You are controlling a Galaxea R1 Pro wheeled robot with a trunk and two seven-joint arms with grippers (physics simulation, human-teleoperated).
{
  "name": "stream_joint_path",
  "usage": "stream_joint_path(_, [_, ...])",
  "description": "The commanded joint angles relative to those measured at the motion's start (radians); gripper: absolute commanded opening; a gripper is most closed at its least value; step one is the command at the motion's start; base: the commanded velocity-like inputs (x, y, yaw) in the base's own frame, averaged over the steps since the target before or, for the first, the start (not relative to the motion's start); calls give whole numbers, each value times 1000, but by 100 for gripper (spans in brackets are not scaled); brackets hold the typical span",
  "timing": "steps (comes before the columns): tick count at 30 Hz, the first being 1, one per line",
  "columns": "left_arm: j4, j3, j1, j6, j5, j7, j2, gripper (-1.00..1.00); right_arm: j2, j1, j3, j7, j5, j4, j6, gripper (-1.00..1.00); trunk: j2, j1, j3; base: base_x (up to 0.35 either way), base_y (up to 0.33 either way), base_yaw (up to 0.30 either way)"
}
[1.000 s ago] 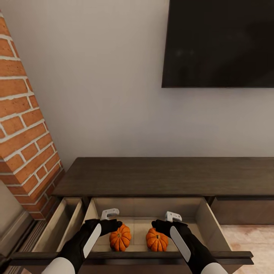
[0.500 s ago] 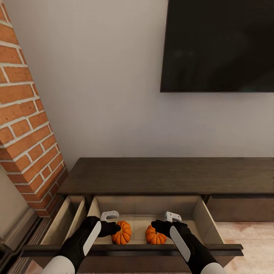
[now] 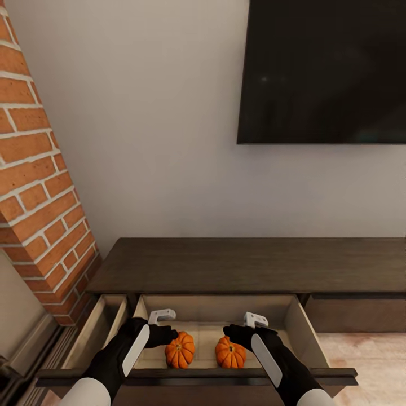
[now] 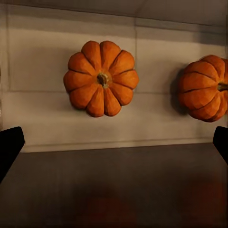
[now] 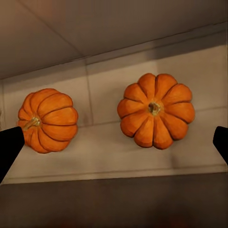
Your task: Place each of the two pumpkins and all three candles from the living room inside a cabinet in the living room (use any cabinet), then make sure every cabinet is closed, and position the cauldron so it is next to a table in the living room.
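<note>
Your left pincer (image 3: 171, 332) gapes wide at seven o'clock, empty above the left pumpkin (image 3: 180, 349); the right pumpkin (image 3: 230, 352) sits beside it in the cabinet's open drawer (image 3: 214, 307), under your wide, empty right pincer (image 3: 237, 332).
</note>
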Motion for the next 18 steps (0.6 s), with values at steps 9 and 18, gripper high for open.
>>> stream_joint_path(9, [-3,-1,0,4,12,8,11,100,-4,0,2,-9,-13,-2,3,100,63,-35,27,-129,0,0])
stream_joint_path(18, [-3,-1,0,4,13,8,12,100,-5,0,3,-7,-13,-2,4,100,126,-69,56,-106,0,0])
